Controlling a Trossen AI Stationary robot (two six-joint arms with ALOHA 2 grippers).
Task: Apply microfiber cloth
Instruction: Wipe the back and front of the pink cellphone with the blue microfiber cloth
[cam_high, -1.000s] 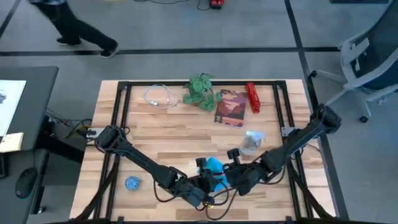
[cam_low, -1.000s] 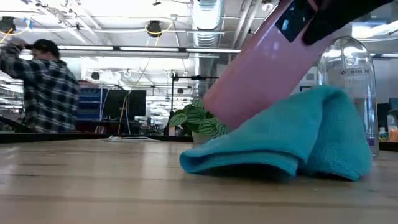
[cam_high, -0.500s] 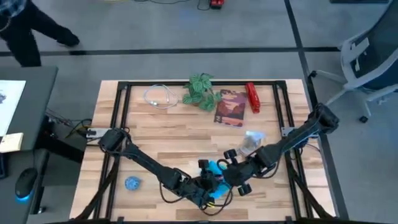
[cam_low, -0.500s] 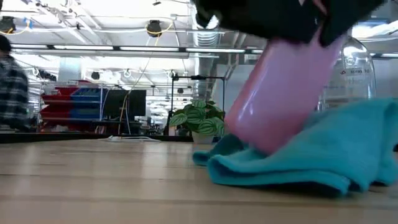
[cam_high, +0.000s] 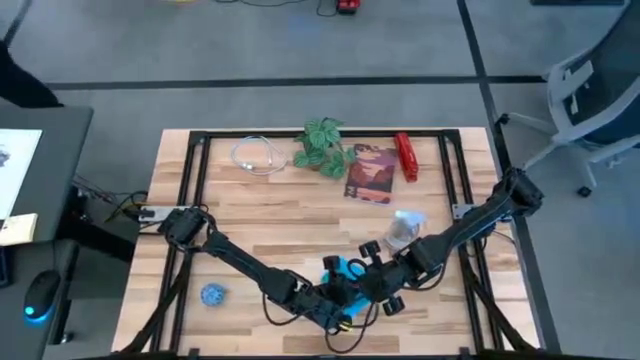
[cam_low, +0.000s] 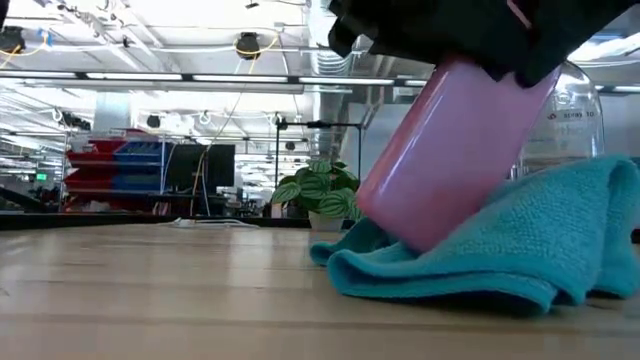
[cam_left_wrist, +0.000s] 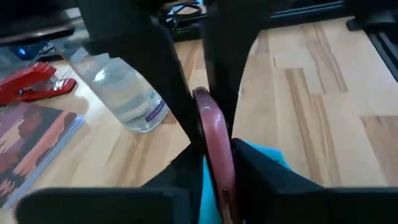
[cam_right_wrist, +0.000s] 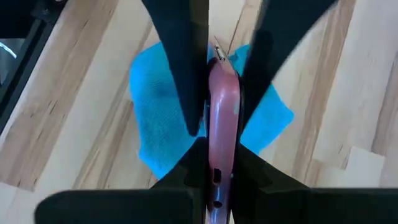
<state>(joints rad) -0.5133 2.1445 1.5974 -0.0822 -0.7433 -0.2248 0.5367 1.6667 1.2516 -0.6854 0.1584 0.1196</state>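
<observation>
The sky-blue microfiber cloth (cam_high: 346, 267) lies bunched on the table near its front edge, seen also in the low view (cam_low: 500, 255). A phone with a pink back (cam_low: 450, 150) stands tilted above it, its lower end on the cloth. My left gripper (cam_high: 335, 298) and my right gripper (cam_high: 372, 282) meet at the phone from opposite sides, both shut on it. In the low view the dark grippers hide the phone's top. My left gripper pinches the phone between its two fingers, one on each broad face (cam_left_wrist: 210, 134), the thin edge facing its camera. The phone is tilted, its lower end on the cloth. My right gripper pinches the same phone across its broad faces (cam_right_wrist: 222, 118) from the opposite side, coming from above with the cloth (cam_right_wrist: 155, 112) beneath. Its fingers face the left gripper's fingers.
A clear bottle (cam_high: 403, 230) stands just behind the cloth on the right. Farther back are a book (cam_high: 370, 172), a red stapler (cam_high: 406, 156), a small plant (cam_high: 322, 145) and a white cable (cam_high: 256, 155). A blue patterned ball (cam_high: 213, 294) lies at the front left.
My right gripper has moved a little toward the table's left, in to the phone. The phone has tipped steeper, and its lower end now presses into the cloth. The cloth has shifted toward the table's right and bunched up. A person behind the table has walked left, almost out of view.
</observation>
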